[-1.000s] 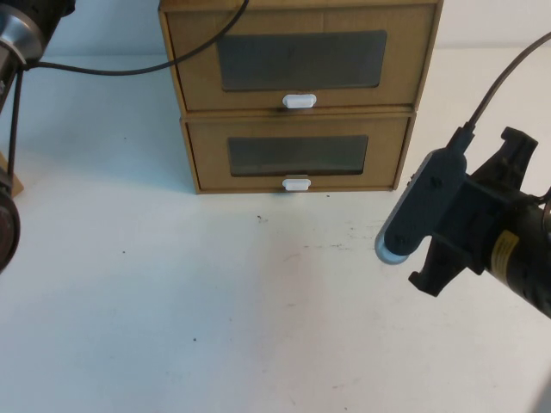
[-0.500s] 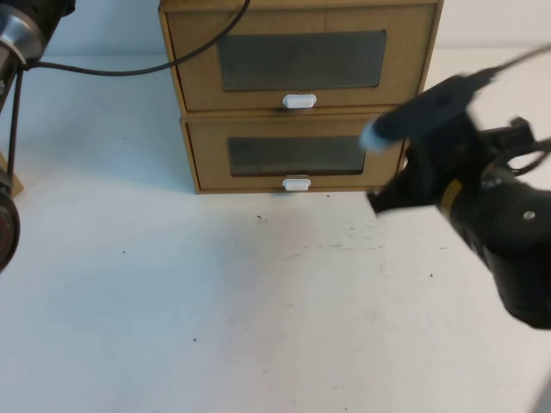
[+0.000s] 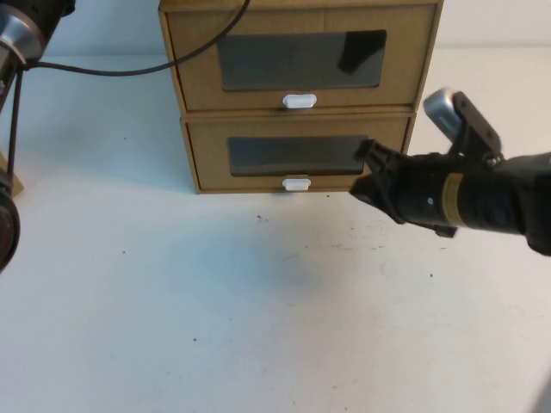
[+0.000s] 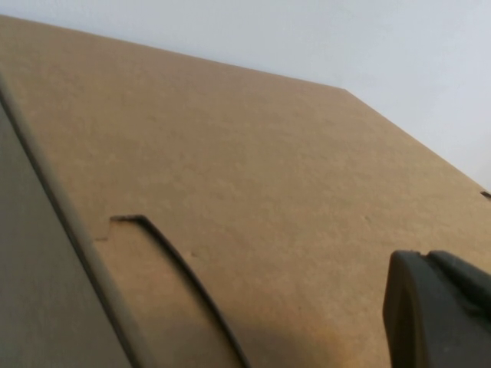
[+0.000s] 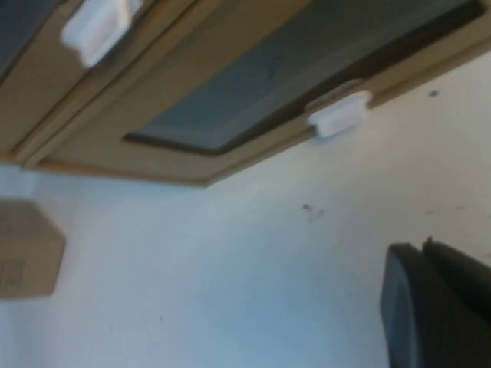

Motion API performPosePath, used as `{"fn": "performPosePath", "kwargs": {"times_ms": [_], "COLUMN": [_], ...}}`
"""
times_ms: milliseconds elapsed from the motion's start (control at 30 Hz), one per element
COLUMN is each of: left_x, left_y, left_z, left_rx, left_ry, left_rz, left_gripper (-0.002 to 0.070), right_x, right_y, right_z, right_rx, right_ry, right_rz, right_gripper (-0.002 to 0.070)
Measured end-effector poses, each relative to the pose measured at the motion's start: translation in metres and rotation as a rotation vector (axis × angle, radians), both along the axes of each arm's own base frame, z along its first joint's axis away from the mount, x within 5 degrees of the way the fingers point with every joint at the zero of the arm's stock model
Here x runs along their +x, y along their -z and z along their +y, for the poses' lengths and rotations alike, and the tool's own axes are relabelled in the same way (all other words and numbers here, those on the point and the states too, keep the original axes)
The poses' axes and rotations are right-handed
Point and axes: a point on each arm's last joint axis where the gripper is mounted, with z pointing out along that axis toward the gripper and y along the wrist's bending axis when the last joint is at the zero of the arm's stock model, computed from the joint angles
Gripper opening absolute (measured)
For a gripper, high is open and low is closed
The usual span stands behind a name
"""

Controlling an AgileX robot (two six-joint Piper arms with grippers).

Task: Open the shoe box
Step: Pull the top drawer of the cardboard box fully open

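Note:
Two brown cardboard drawer-style shoe boxes stand stacked at the table's back, both closed. The upper box (image 3: 194, 60) has a white handle (image 3: 299, 101). The lower box (image 3: 207, 155) has its own white handle (image 3: 296, 183), which the right wrist view also shows (image 5: 339, 113). My right gripper (image 3: 362, 172) is shut and holds nothing. It lies level, pointing left at the right part of the lower box's front, a short way right of its handle. In the right wrist view the gripper (image 5: 426, 247) hangs above the white table. My left gripper (image 4: 428, 256) is shut, close against a cardboard face (image 4: 230, 192).
The left arm (image 3: 21, 30) sits at the far back left, its black cable (image 3: 103, 69) running to the top of the boxes. A small cardboard block (image 5: 27, 245) stands at the table's left edge. The white table (image 3: 215, 301) stretches in front of the boxes.
My right arm has swung from the front right, wrist turned up, to a level pose pointing left. Its tip now sits close to the lower box's front. The boxes have not moved.

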Motion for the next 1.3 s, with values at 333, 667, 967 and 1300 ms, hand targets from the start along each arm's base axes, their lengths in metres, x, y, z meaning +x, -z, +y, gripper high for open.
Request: {"fn": "performPosePath", "kwargs": {"times_ms": [333, 667, 967, 1300], "left_x": [0.0, -0.001, -0.001, -0.001], "left_y": [-0.001, 0.0, -0.001, -0.001], "left_z": [0.001, 0.001, 0.001, 0.0], "left_rx": [-0.015, 0.001, -0.002, 0.001], "left_ry": [0.004, 0.015, 0.017, 0.02], "left_rz": [0.005, -0.007, -0.008, -0.011], "left_gripper": [-0.0011, -0.0011, -0.0011, -0.0011], "right_x": [0.019, 0.002, -0.025, -0.022], "right_y": [-0.041, -0.131, -0.091, -0.022], "right_z": [0.005, -0.085, -0.136, -0.064], "right_rx": [-0.235, 0.17, 0.596, 0.683], "right_ry": [-0.266, -0.167, -0.042, -0.108], "right_rz": [-0.387, -0.474, -0.516, -0.301], "right_gripper": [-0.0018, -0.0018, -0.0018, -0.0018]}}
